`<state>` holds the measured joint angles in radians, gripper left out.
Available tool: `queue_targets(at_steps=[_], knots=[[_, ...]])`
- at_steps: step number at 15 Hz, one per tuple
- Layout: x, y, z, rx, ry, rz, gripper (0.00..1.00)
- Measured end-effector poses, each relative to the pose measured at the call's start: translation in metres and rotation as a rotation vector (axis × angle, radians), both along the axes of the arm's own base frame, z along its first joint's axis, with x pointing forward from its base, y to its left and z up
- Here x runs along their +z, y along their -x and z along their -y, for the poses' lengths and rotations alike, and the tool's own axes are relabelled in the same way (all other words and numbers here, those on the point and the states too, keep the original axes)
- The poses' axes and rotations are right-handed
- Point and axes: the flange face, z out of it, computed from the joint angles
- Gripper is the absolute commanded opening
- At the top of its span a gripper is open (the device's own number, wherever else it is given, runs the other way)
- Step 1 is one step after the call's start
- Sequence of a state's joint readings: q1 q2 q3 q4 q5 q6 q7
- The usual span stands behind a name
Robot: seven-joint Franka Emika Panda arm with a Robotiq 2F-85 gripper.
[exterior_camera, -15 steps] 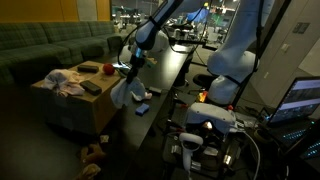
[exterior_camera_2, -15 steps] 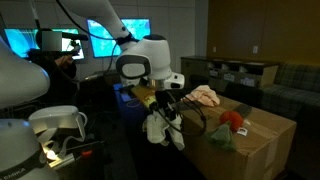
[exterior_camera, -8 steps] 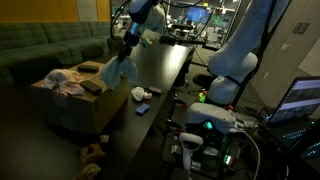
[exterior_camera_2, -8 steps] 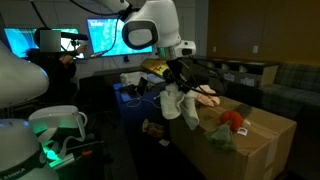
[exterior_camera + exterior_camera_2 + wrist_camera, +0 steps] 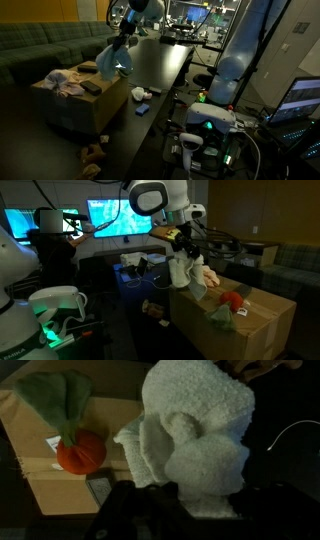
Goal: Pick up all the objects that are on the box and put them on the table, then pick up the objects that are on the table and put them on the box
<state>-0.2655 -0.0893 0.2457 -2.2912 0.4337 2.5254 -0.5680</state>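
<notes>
Above the box's table-side edge: the claw [image 5: 121, 42] hangs with a white cloth [image 5: 115, 62] drooping from it, upper middle of an exterior view.
Claw: closed on the top of the white cloth; the rest dangles free below the jaws, touching nothing that I can see.
Cloth, side on: the white cloth [image 5: 182, 272] hangs in a long bunch just under the claw [image 5: 183, 248], centre of frame.
Cloth, wrist view: it fills the middle and right of the frame [image 5: 195, 430] in thick folds, since it is pinched at one spot and the weight sags away.
Box: tan cardboard box [image 5: 62, 108] at lower left of an exterior view, and at lower right [image 5: 255, 325] from the opposite side.
On the box: a pinkish cloth [image 5: 207, 277] and a red soft toy with green leaves [image 5: 222, 318]; also a flat black piece [image 5: 92, 87].
Wrist view, left: the red soft toy with its green leaves lies on the cardboard [image 5: 30, 435].
Table: long black table [image 5: 165, 60] beside the box, with small pieces [image 5: 141, 94] lying near the box.
Why held high: probably so the hanging tail clears the box top and the things on it.
Step in hand: a carry from the table to the box.
Left to do: several things sit on the table, so much remains.
Risk: the loose tail could brush the soft toy and roll it.
</notes>
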Motion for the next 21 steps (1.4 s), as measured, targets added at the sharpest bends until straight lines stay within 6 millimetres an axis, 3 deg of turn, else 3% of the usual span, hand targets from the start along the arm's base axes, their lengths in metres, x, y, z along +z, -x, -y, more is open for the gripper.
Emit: queue_targets(at_steps=[7,15,21], knots=[[-0.015,-0.047,-0.007,0.023,-0.034,-0.021,0.04],[-0.056,-0.101,0.017,-0.056,0.016,-0.008,0.04],[-0.084,-0.128,0.03,-0.136,0.062,-0.004,0.05]])
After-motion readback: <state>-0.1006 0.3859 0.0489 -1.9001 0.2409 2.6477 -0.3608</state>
